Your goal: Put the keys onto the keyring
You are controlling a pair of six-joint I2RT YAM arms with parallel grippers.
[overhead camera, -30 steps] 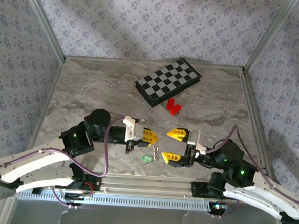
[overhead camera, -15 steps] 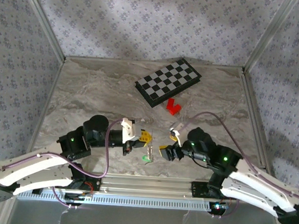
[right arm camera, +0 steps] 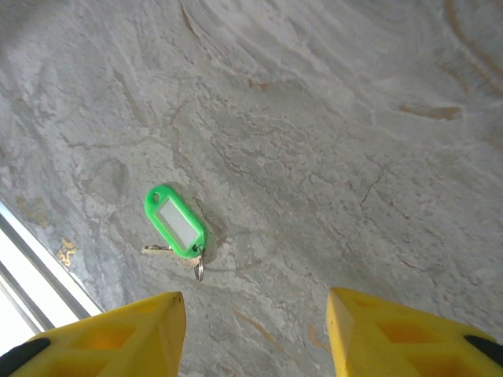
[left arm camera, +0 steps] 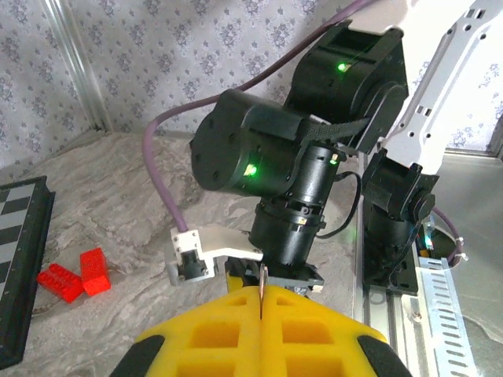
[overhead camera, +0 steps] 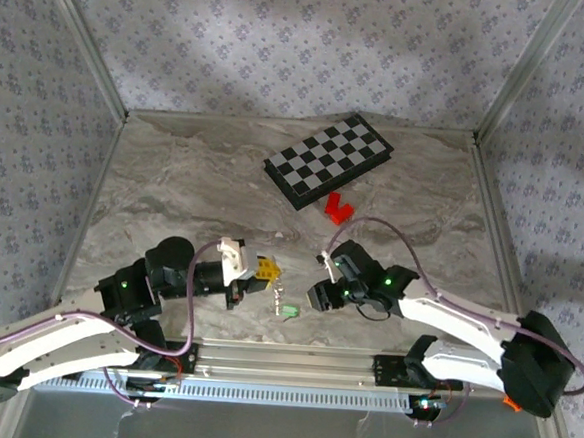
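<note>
A green plastic tag point(right arm camera: 174, 221) lies flat on the marble table, with a small metal keyring point(right arm camera: 199, 271) at one end and a thin silvery key point(right arm camera: 157, 249) beside it. From above the tag point(overhead camera: 289, 309) sits between the two grippers. My right gripper point(right arm camera: 251, 308) hangs just over the table, open, the tag ahead of its left finger and nothing between the fingers. My left gripper point(left arm camera: 262, 292) is shut on a metal keyring point(left arm camera: 262, 276) seen edge-on. That gripper point(overhead camera: 266, 270) is a little left of the tag.
A checkered board point(overhead camera: 328, 159) lies at the back and red blocks point(overhead camera: 339, 209) sit just in front of it. The right arm's wrist point(left arm camera: 291, 212) stands close in front of my left gripper. An aluminium rail point(overhead camera: 292, 359) runs along the near edge.
The right arm has swung in from the right and now points down beside the green tag, its jaws narrower than before. The left gripper has drawn back to the left, still shut.
</note>
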